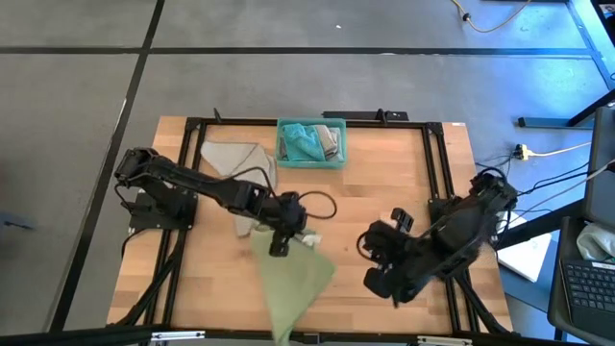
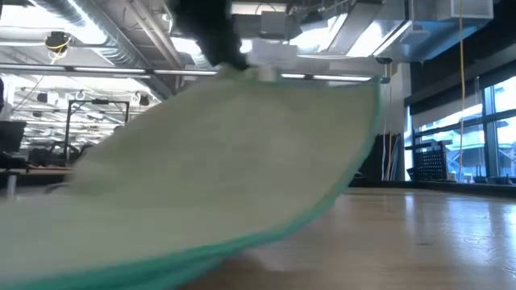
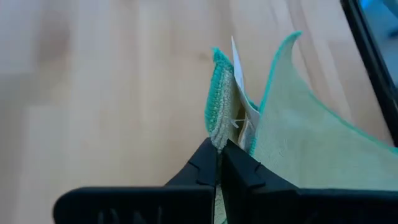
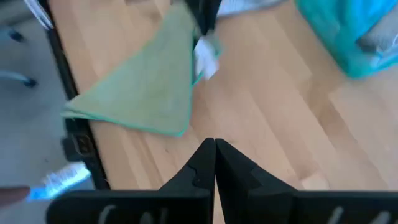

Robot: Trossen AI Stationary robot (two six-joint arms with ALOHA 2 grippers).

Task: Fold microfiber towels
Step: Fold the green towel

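Observation:
A pale green towel (image 1: 291, 279) with a teal edge lies spread toward the table's near edge, one corner raised; it fills the low view (image 2: 210, 169). My left gripper (image 1: 280, 245) is shut on that raised corner near the table's middle. My right gripper (image 1: 377, 281) is shut and empty, above bare wood at the near right. A light grey towel (image 1: 235, 159) lies flat at the far left. A teal bin (image 1: 310, 144) at the far middle holds more towels. My left gripper pinches the pale green towel's corner (image 3: 219, 127), with its white tag (image 3: 239, 81), between its two fingers, from above. The corner is bunched in several layers. It is lifted, and the rest of the towel slopes down to the table near the near edge (image 1: 286, 322).
A black cable (image 1: 317, 204) loops beside the left gripper. A black frame (image 1: 437, 163) runs round the table's edges. Bare wood lies between the two grippers and at the near left.

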